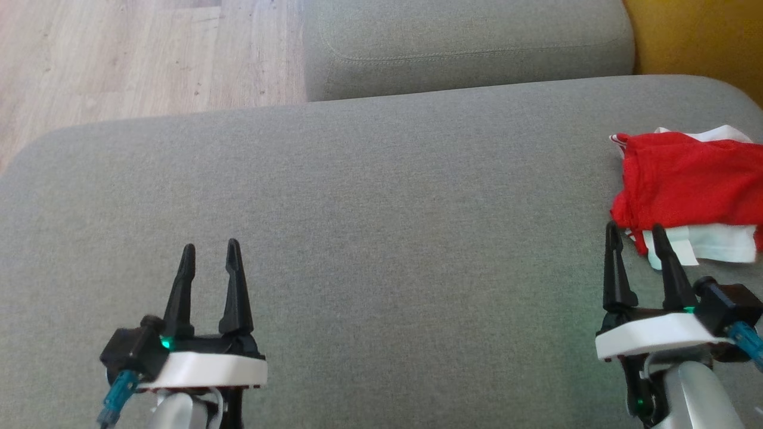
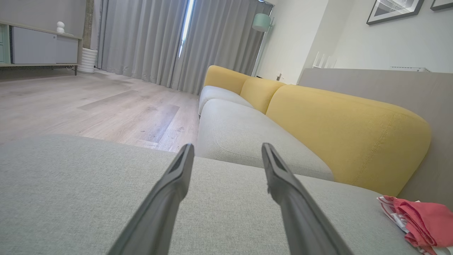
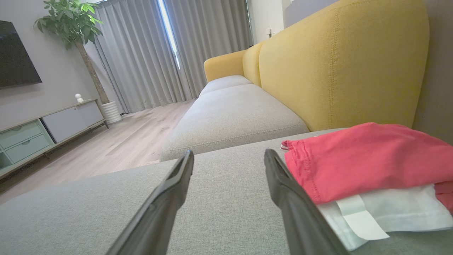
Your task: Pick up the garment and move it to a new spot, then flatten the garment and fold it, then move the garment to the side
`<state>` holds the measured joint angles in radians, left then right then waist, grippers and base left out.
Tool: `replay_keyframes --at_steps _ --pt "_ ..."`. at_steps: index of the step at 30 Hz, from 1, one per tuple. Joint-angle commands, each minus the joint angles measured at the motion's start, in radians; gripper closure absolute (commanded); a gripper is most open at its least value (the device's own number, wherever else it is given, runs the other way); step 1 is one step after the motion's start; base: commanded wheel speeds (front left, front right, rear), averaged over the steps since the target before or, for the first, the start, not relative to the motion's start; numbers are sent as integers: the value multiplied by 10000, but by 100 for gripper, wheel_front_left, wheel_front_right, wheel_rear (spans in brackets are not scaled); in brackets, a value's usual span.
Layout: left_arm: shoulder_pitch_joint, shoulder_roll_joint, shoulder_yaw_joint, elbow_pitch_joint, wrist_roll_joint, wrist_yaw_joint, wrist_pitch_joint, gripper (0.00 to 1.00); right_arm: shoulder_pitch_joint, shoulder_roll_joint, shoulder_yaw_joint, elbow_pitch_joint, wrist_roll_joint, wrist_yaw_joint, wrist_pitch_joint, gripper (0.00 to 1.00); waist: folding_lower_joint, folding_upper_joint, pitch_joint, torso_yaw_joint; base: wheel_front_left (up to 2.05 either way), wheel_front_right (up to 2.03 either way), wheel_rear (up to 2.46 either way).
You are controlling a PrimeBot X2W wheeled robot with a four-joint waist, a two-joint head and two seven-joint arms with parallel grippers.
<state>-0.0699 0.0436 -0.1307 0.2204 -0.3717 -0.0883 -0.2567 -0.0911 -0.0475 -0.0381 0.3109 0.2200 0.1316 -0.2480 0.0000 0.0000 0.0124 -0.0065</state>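
Head view: the folded red-and-white garment [image 1: 685, 179] lies at the sofa seat's [image 1: 381, 208] right edge, probably set aside. The left gripper [image 1: 210, 247] and right gripper [image 1: 635, 229] hover released and empty. Left wrist view: garment at far right. Right wrist view: garment just beside the right finger.

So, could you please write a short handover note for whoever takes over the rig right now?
Left gripper: open, empty, above the grey seat cushion.
Right gripper: open, empty, close beside the red and white garment.
Garment: folded-looking stack at the cushion's right edge.
Done: folding and moving aside, it seems.
Left: probably nothing; check the fold.
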Motion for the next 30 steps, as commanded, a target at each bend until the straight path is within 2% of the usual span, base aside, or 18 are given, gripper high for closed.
replay_keyframes --at_steps 1,5,6,10,30 --pt "-217 66 356 -289 -104 40 -51 0 -404 -28 273 -329 44 -9 -136 0 0 0 -5 -1 0 0 0" --pt "-208 66 423 -311 -244 112 -51 0 -409 -28 296 -328 59 -9 -136 0 0 0 -10 -7 0 0 0" --pt "1 -2 42 35 -237 88 1 100 4 4 11 35 2 0 2 100 0 0 -13 -8 0 0 0" --pt "230 -9 20 572 -323 85 29 100 216 25 -3 576 89 0 51 100 0 0 -14 -8 0 0 0" --pt "132 3 410 523 -2264 3 620 100 164 16 -119 367 2314 -2 620 100 0 0 -27 4 0 0 0"
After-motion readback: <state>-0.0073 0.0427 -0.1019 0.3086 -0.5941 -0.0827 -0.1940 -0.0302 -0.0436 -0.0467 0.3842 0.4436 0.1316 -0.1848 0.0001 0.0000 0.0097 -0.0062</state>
